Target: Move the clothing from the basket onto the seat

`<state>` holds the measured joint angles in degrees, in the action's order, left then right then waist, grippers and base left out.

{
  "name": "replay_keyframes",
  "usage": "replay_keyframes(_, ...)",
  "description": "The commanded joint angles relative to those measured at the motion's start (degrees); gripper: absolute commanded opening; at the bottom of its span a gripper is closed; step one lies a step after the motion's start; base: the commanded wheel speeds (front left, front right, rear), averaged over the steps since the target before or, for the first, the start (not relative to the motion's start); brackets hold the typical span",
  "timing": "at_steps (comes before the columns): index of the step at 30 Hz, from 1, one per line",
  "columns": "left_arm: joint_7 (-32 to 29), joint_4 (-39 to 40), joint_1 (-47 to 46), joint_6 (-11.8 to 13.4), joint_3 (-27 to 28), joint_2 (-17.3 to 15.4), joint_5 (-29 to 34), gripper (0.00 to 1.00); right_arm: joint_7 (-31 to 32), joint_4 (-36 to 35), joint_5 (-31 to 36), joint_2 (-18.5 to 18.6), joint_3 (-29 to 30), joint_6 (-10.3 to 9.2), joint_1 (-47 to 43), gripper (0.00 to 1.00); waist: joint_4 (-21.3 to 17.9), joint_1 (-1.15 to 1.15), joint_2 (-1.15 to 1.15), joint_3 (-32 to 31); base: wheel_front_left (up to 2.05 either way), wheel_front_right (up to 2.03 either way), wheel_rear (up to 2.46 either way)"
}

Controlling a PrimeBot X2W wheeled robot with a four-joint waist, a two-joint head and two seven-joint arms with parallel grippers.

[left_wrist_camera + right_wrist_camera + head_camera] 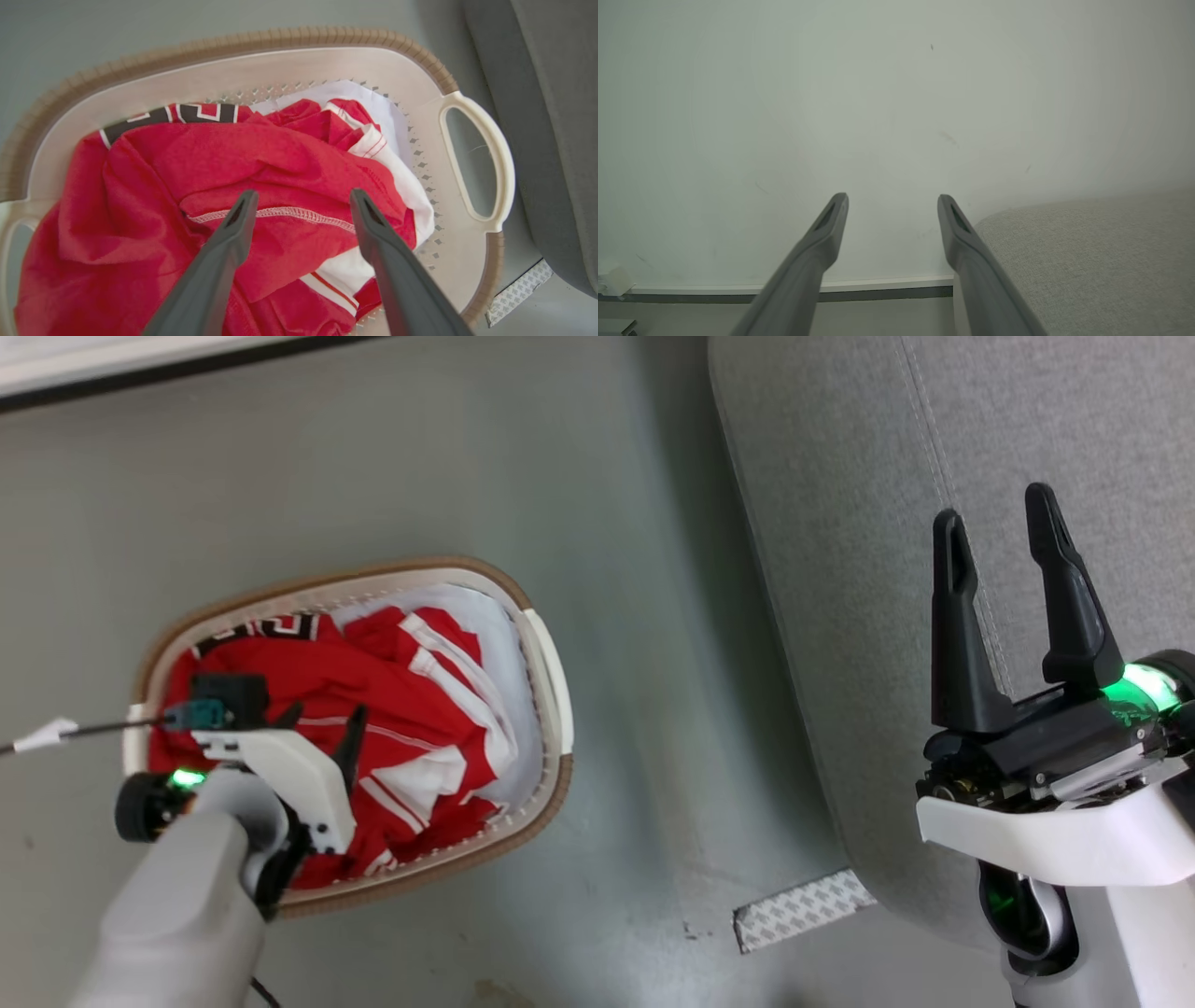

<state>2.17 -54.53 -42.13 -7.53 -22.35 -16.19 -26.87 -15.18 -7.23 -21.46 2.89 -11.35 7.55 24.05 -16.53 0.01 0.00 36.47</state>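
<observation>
Red clothing [163, 186] with white stripes, cream brown-rimmed basket [299, 70], grey seat [934, 429].

So the clothing [411, 709] is all bunched up in a crumpled red heap, with white stripes and panels plus a black-and-white patterned trim along one edge, sitting inside the basket [439, 565]. It's an oval cream basket with a brown rim and perforated walls, upright on the floor. The seat [822, 523], grey woven fabric with a seam, is off to its right, not touching.
</observation>
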Motion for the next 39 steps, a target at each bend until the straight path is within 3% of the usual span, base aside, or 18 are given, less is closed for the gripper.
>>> replay_keyframes(1, -1.4, -1.2, -1.6, 0.1, -0.9, -1.1, -1.5, 1.0, 0.0, -0.5, -0.9, 0.0, 0.0, -0.12, 0.7, 1.0, -2.0, -0.01, 0.0, 2.4, 0.0, 0.0, 0.0)
replay_keyframes(12, -9.1, -8.5, -6.3, 0.1, -7.2, -5.4, -5.6, 1.0, 0.0, -2.4, -4.5, 0.0, -1.5, -0.12, 1.5, 1.0, -7.1, -0.01, 0.0, 7.3, 0.0, 0.0, 0.0)
replay_keyframes(18, -10.1, -11.8, -7.4, 0.1, -10.1, -7.1, -6.1, 1.0, 0.0, -3.7, -5.5, 0.0, -2.2, -0.12, 1.5, 1.0, -8.9, -0.01, 0.0, 9.2, 0.0, 0.0, 0.0)
replay_keyframes(23, -9.9, -13.4, -7.8, 0.1, -11.8, -6.7, -6.9, 1.0, 0.0, -3.6, -5.7, 0.0, -2.2, -0.12, 1.5, 1.0, -9.1, -0.01, 0.0, 9.5, 0.0, 0.0, 0.0)
replay_keyframes(24, -9.5, -13.3, -7.9, 0.1, -12.1, -6.4, -7.2, 0.41, 0.0, -3.5, -5.6, 0.0, -2.1, -0.12, 1.5, 1.0, -8.9, -0.01, 0.0, 9.4, 0.0, 0.0, 0.0)
replay_keyframes(25, -9.1, -13.1, -7.9, 0.1, -12.4, -6.1, -7.6, 0.0, 0.0, -3.3, -5.4, 0.0, -2.1, -0.12, 1.6, 1.0, -8.7, -0.01, 0.0, 9.2, 0.0, 0.0, 0.0)
replay_keyframes(30, -7.6, -12.4, -7.2, 0.1, -14.3, -5.0, -9.1, 0.0, 0.0, -3.1, -4.6, 0.0, -2.0, -0.12, 1.8, 1.0, -7.5, -0.01, 0.0, 7.0, 0.0, 0.0, 0.0)
replay_keyframes(39, -2.2, -10.7, -2.4, 0.1, -17.3, 0.0, -14.3, 0.0, 0.0, -0.7, -0.3, 0.0, -0.4, -0.12, 0.0, 1.0, -1.7, -0.01, 0.0, -5.5, 0.0, 0.0, 0.0)
